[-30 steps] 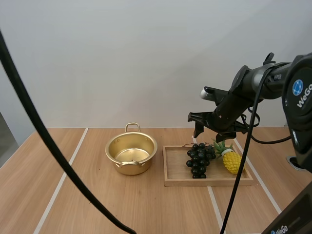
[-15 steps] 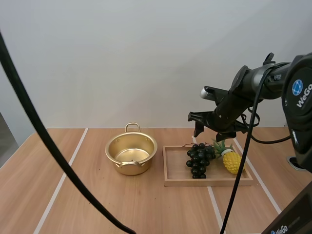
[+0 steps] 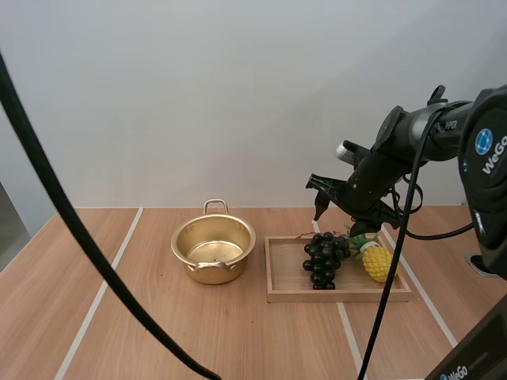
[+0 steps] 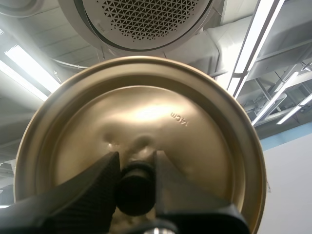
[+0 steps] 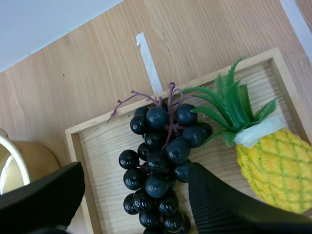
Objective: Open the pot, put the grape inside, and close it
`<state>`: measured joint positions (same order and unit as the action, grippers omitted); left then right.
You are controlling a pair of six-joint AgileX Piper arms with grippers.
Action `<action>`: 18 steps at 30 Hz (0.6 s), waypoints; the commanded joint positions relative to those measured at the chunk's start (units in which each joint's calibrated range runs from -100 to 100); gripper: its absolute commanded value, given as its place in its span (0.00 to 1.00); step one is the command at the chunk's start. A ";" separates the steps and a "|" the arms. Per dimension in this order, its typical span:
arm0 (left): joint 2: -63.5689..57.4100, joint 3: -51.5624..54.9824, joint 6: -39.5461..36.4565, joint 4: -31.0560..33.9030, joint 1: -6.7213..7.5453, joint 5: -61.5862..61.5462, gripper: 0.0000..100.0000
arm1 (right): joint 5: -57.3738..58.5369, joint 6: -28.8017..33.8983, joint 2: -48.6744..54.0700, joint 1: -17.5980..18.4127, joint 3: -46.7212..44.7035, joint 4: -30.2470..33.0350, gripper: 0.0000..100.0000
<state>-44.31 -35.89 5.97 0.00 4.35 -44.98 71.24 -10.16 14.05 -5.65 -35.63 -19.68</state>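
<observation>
Gold-coloured round metal pot point(image 3: 214, 247) uncovered on the wooden surface point(image 3: 158, 332), near its middle, just beside the left edge of the shallow rectangular wooden tray point(image 3: 273, 294). Matching gold metal lid point(image 4: 161, 117) held aloft by the left gripper point(image 4: 136, 168), fingers clamped on the black knob point(image 4: 135, 192). Near-black bunch of grapes point(image 5: 163, 165) lying in the tray's middle, touching the green leaves point(image 5: 229, 105) of the yellow toy pineapple point(image 5: 273, 168) toward the tray's right edge. Right gripper point(image 5: 136, 170) poised above the bunch, fingers spread wide, one on each side.

Hazards:
- Risk of slip on pinching outer berries alone rather than the cluster's body.
- Risk of a snag on the pineapple leaves, owing to their overlap with the bunch on that side.
- Possible strike on the tray's wall during descent.

Orientation: long axis from the tray's far edge to its near edge. Purplish stem point(image 5: 170, 90) toward the far edge, tapered tip toward the near edge. Close across the short axis.
</observation>
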 commanded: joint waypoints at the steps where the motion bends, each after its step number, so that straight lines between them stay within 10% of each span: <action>1: -0.35 -0.26 -0.43 0.31 0.04 2.40 0.00 | -1.89 2.75 -0.43 -0.20 -0.07 -0.09 1.00; 18: -0.35 -0.26 -0.43 0.31 0.04 2.40 0.00 | -5.93 5.19 -11.19 2.40 1.79 4.65 1.00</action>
<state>-44.31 -35.89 5.97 0.00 4.35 -44.98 66.21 -6.44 2.76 -4.20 -34.39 -17.31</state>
